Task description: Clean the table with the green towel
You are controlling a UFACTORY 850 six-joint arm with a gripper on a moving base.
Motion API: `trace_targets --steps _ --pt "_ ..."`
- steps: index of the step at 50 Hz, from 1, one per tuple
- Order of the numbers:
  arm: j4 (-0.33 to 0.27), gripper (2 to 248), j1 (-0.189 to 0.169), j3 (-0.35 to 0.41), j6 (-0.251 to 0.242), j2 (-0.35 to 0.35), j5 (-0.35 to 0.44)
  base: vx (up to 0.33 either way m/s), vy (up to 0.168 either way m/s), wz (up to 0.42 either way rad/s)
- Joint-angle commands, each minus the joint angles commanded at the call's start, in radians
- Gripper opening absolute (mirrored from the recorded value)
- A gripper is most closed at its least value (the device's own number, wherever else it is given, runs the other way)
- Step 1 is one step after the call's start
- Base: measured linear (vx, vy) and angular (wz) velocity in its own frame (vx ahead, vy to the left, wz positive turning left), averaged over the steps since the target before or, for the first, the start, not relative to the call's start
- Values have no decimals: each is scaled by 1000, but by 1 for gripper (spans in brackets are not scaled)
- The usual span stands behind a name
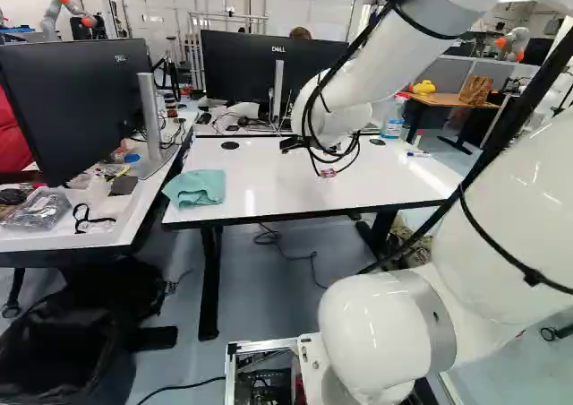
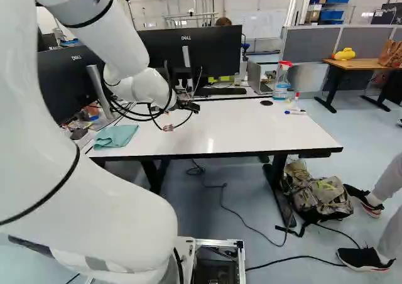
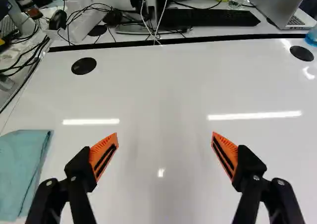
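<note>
Wrist view: gripper [image 2: 193, 107] wide open above the table, green towel flat at nine o'clock

Read the clock from the gripper, with twelve straight ahead of it. Its two fingers stand far apart, released, orange pads [image 3: 102, 155] angled inward toward twelve, with the white top of the table [image 1: 313, 185] showing between them. Both fingers are raised over that surface.

The green towel [image 3: 20, 177] lies at nine o'clock, beside the gripper and apart from it. Its near side, where folded layers show, runs straight from about one o'clock to seven. The far part passes out of the wrist view; in the base views it looks about as long as wide, so I cannot tell a long axis. It rests by the table's left edge, near the front corner.

Farther out, one black disc [image 3: 83, 66] is set in the tabletop at eleven o'clock, another [image 3: 301, 53] at two. A spray bottle [image 2: 281, 81] with a red head stands at two, beyond that second disc, with a marker pen [image 2: 295, 112] near it. Past the back edge come a keyboard [image 3: 213, 18] between twelve and one, and an open laptop [image 3: 280, 3] at one. A camouflage backpack [image 2: 321, 199] sits on the floor around four.
</note>
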Motion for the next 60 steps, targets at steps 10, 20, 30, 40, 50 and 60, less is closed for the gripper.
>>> trace_targets --steps 10,20,30,40,50,60 --pt "-3 247 -3 37 0 9 57 0 0 0" --pt "-7 247 -6 81 0 20 126 0 0 0" --pt "-11 247 -9 133 0 33 206 0 0 0" --pt "-15 247 -14 191 0 48 296 0 0 0" --pt "-20 247 -18 250 0 63 387 0 0 0" --pt "-24 247 -21 301 0 76 466 0 0 0"
